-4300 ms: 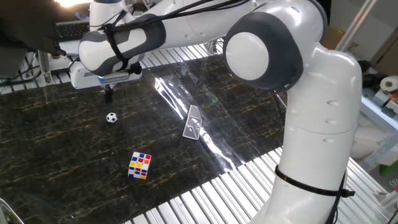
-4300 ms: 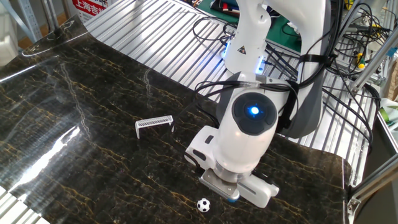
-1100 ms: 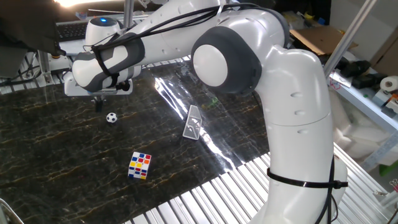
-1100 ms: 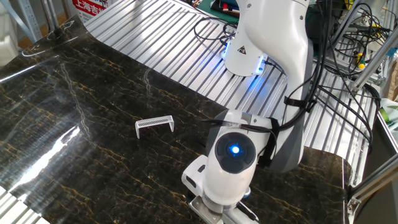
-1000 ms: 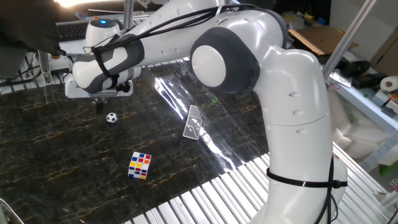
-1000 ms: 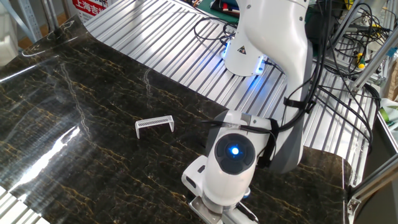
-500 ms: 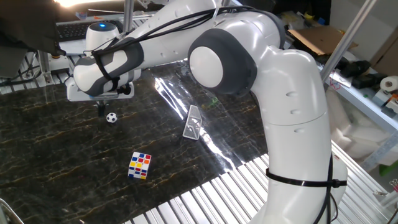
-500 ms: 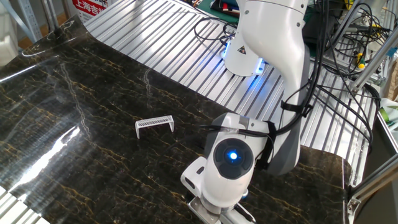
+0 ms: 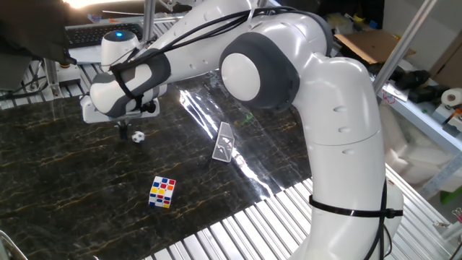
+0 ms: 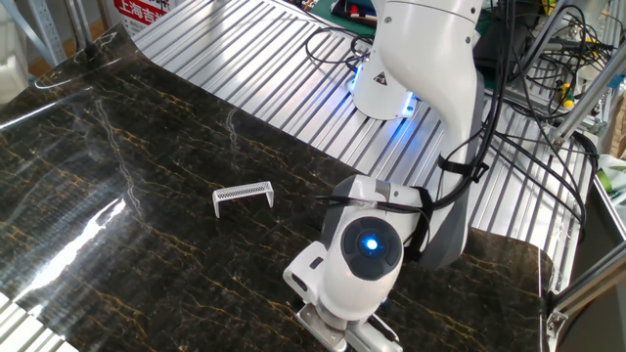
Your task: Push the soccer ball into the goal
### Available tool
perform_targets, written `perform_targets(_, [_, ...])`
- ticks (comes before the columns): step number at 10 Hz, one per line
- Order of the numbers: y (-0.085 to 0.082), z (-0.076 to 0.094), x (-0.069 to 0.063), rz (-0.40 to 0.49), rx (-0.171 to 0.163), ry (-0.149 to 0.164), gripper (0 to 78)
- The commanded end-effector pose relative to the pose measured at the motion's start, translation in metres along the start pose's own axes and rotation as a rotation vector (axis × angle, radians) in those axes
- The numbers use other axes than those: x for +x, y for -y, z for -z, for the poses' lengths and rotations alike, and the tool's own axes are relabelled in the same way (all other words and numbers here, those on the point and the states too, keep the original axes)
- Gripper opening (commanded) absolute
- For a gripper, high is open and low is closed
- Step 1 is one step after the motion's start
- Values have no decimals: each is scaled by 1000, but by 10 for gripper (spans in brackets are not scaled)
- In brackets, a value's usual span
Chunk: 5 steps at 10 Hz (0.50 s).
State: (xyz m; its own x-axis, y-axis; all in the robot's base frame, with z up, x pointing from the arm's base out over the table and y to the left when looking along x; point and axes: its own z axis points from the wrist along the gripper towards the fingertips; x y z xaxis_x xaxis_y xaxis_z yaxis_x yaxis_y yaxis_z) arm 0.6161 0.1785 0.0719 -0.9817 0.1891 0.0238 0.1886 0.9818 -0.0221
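- The soccer ball [image 9: 137,136] sits on the dark marbled table [image 9: 65,188] in the upper left of one fixed view, well apart from the goal [image 9: 224,141], which lies near the middle of that frame.
- The gripper [image 9: 123,131] hangs just to the left of the ball, low over the table; whether its tips touch the ball cannot be told at this size.
- The fingers show only as one dark stub under the white wrist, so it cannot be told whether they are spread or pressed together.
- In the other fixed view the arm's wrist fills the lower middle of the frame and hides both ball and gripper; only the goal [image 10: 243,195] shows there, left of centre, standing clear on the table.
- Judged from this, the push is at its very start: the ball is outside the goal, and the whole run to the right across the frame is left to do.
- The goal is the only thing here that could hold anything, and nothing is seen inside its frame or net.
- A multicoloured puzzle cube [image 9: 162,192] rests lower left of the goal, off the straight line between ball and goal as far as can be judged.
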Motion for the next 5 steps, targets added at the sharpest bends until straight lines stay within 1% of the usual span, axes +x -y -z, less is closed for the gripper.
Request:
perform_targets(1, [1,-2,6,-1,4,3,0])
perform_targets(2, [0,0,6,-39,-7,4,0])
perform_targets(3, [0,1,6,-79,-10,8,0])
perform_targets(5, [0,-1,5,-118,-17,21,0])
